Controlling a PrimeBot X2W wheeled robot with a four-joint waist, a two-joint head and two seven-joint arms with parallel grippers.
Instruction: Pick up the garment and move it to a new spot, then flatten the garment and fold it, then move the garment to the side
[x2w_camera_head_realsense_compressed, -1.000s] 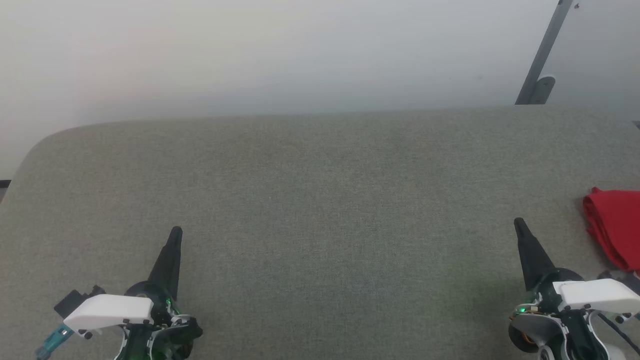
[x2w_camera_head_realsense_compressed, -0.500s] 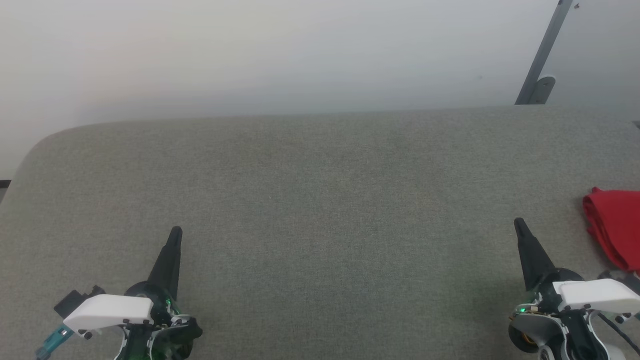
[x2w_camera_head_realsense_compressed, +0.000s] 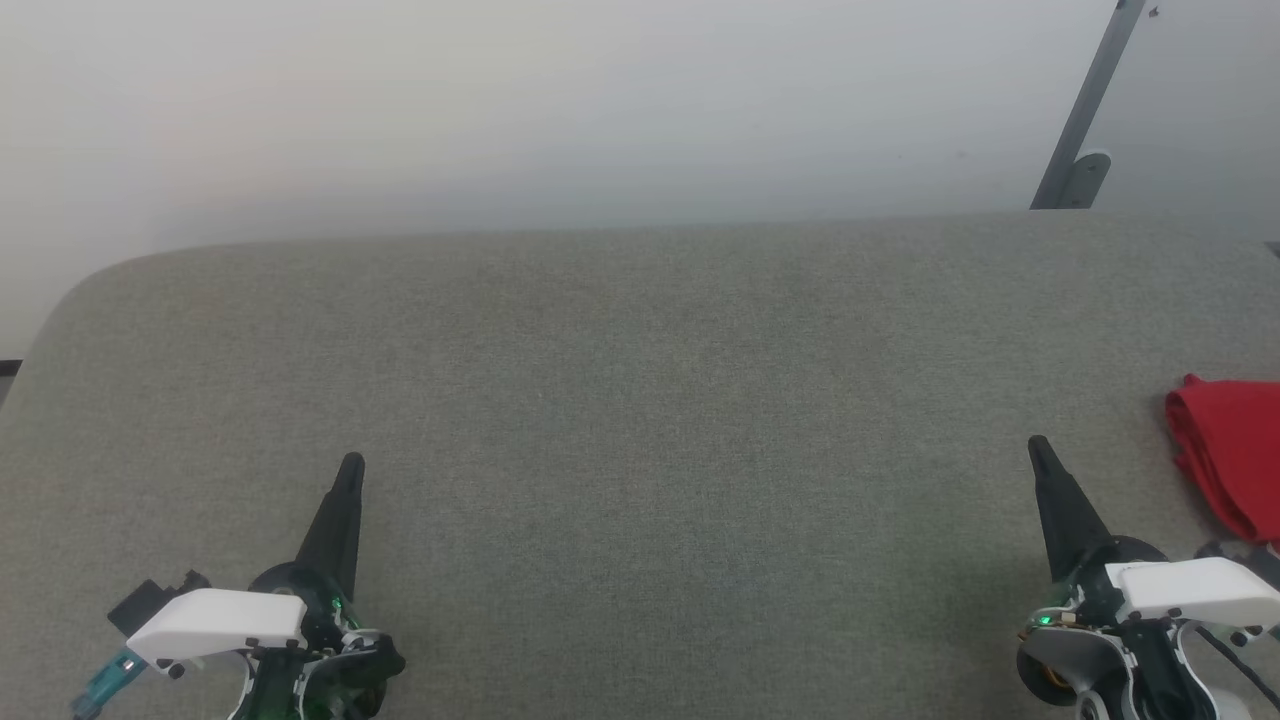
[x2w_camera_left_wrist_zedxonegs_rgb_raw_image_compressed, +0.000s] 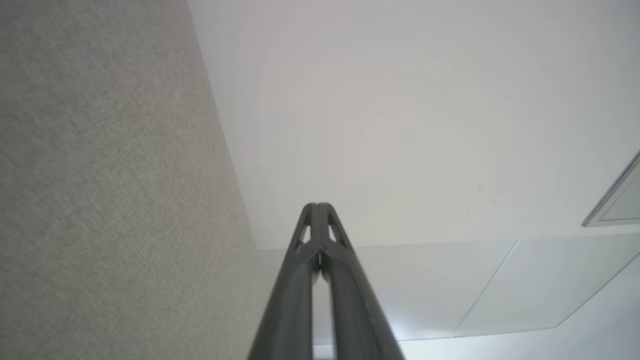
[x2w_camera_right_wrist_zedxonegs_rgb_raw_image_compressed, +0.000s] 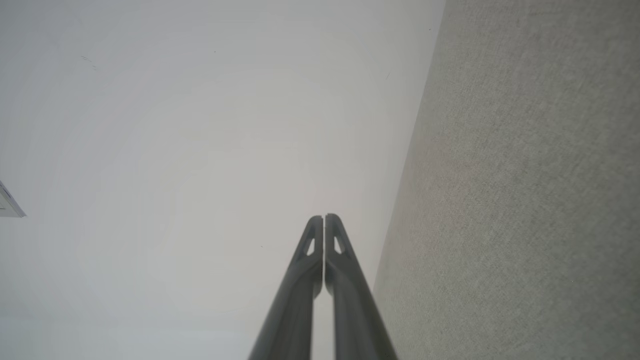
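The garment (x2w_camera_head_realsense_compressed: 1228, 455), a red folded bundle, lies on the grey fabric surface (x2w_camera_head_realsense_compressed: 640, 400) at the far right edge of the head view, partly cut off by the frame. My right gripper (x2w_camera_head_realsense_compressed: 1038, 447) stands shut with nothing in it, a little to the left of the garment and apart from it. At the lower left my left gripper (x2w_camera_head_realsense_compressed: 351, 464) is also shut and empty, far from the garment. In the left wrist view the left gripper (x2w_camera_left_wrist_zedxonegs_rgb_raw_image_compressed: 317, 206) has its fingers pressed together. The right gripper (x2w_camera_right_wrist_zedxonegs_rgb_raw_image_compressed: 324, 217) looks the same in the right wrist view.
A pale wall (x2w_camera_head_realsense_compressed: 560, 110) rises behind the surface's far edge. A grey metal strut (x2w_camera_head_realsense_compressed: 1085, 120) leans against it at the upper right. The surface's left corner (x2w_camera_head_realsense_compressed: 70, 290) is rounded.
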